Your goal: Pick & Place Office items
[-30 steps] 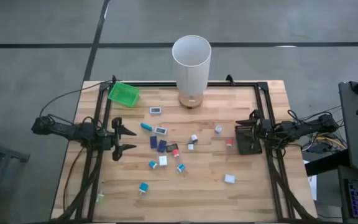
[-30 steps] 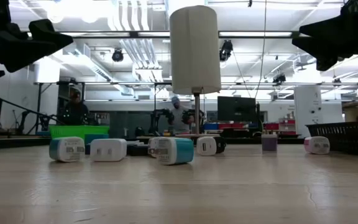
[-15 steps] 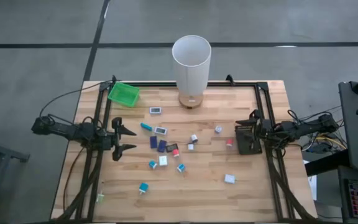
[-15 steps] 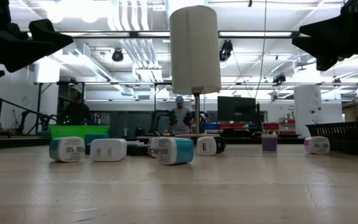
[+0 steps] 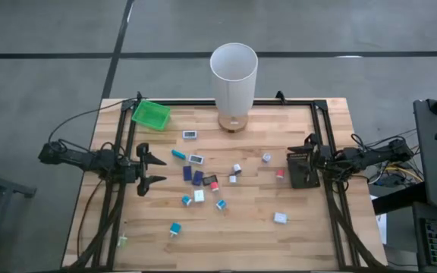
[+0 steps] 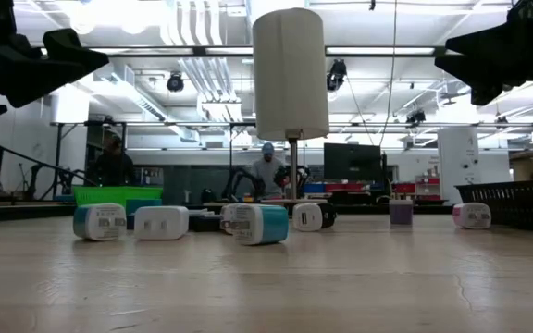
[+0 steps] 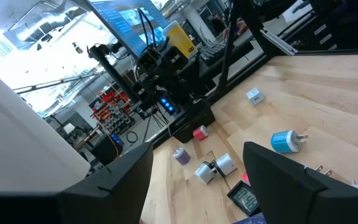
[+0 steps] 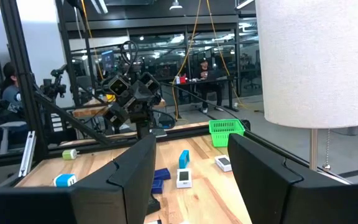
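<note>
Blue, teal and white office items (image 5: 198, 179) lie scattered between both spread, empty end effectors.

Tall white cylinder (image 5: 234, 76) on a thin post with a round wooden base stood at the far edge of the pale wooden plank table (image 5: 309, 235). Small green plastic tray (image 5: 151, 114) sat at the far left corner. Black mesh tray (image 5: 302, 168) lay at the right edge. Two people (image 6: 267, 171) showed in the workshop beyond.
</note>
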Available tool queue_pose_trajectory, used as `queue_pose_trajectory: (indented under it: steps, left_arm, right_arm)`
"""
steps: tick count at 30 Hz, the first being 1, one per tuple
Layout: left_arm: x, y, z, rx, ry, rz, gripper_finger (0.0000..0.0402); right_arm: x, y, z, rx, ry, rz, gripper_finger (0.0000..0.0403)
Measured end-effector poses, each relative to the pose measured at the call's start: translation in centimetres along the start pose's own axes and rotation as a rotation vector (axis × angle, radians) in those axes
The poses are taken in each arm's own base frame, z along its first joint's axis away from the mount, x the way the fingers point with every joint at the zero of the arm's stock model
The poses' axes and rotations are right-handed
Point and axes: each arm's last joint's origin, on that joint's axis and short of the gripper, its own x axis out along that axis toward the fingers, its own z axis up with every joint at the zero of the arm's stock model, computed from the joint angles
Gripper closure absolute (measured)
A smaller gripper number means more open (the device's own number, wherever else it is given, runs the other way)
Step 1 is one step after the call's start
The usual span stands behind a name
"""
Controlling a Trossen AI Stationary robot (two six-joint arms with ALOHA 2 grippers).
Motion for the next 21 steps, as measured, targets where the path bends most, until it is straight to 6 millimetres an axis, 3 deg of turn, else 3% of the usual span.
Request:
queue_pose_trajectory:
  steps: [14, 21]
  left_arm:
    - [0.0, 0.0, 0.0, 0.0, 0.0, 0.0, 0.0145]
    - [0.0, 0.0, 0.0, 0.0, 0.001, 0.0, 0.0145]
  right_arm:
    - [0.0, 0.0, 0.2, 0.087, -0.015, 0.009, 0.0204]
    - [0.1, 0.1, 1.7, 0.046, 0.065, -0.001, 0.0204]
